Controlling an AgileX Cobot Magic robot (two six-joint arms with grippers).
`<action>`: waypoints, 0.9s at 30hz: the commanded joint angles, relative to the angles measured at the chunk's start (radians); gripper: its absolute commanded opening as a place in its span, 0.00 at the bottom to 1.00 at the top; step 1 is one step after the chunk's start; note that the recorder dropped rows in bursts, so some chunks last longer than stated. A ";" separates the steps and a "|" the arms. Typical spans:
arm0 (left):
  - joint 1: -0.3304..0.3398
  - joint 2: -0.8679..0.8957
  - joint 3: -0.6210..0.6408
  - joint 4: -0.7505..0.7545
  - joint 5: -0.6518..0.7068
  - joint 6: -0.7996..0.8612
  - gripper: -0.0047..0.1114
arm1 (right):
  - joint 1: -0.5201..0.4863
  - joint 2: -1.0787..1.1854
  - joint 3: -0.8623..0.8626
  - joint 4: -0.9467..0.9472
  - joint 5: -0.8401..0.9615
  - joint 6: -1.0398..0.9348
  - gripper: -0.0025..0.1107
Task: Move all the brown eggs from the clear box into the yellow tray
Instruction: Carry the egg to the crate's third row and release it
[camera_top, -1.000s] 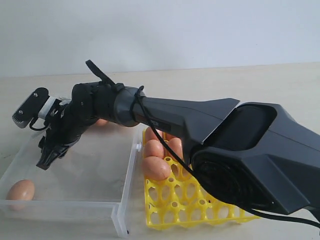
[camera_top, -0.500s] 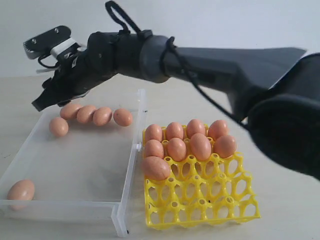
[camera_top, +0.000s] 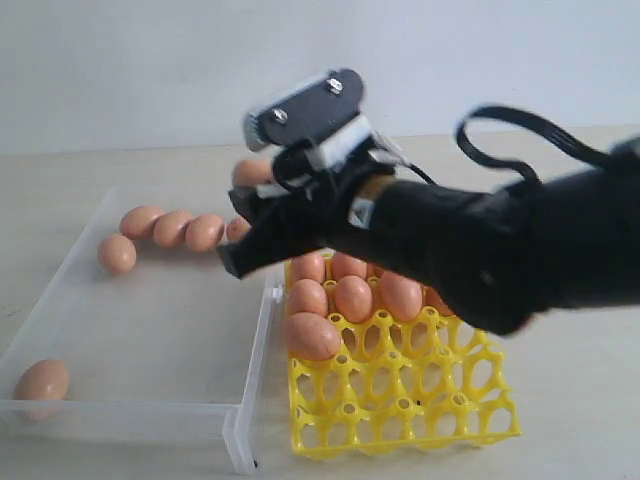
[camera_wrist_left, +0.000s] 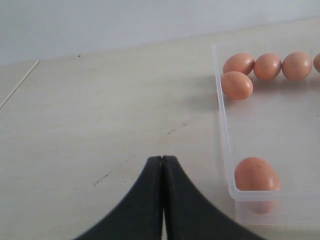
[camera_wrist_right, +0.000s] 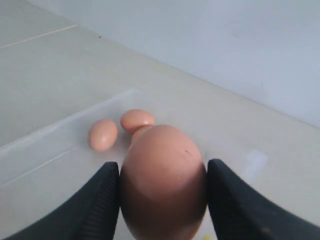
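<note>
Squarely between the right fingers sits a brown egg, clamped by both.

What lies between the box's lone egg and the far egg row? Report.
Only bare floor of the clear box, shown in exterior and left wrist views.

No text, label, brand, number or sign can be read in any view; yellow tray, clear box and brown eggs show only plain surfaces, and the white label on the dark arm casing is too blurred to read.
</note>
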 joint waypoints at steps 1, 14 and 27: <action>-0.008 -0.006 -0.004 -0.002 -0.009 -0.006 0.04 | -0.005 -0.090 0.240 -0.002 -0.197 0.076 0.02; -0.008 -0.006 -0.004 -0.002 -0.009 -0.006 0.04 | -0.005 -0.082 0.470 -0.004 -0.378 0.263 0.02; -0.008 -0.006 -0.004 -0.002 -0.009 -0.006 0.04 | -0.005 0.054 0.465 0.020 -0.423 0.326 0.02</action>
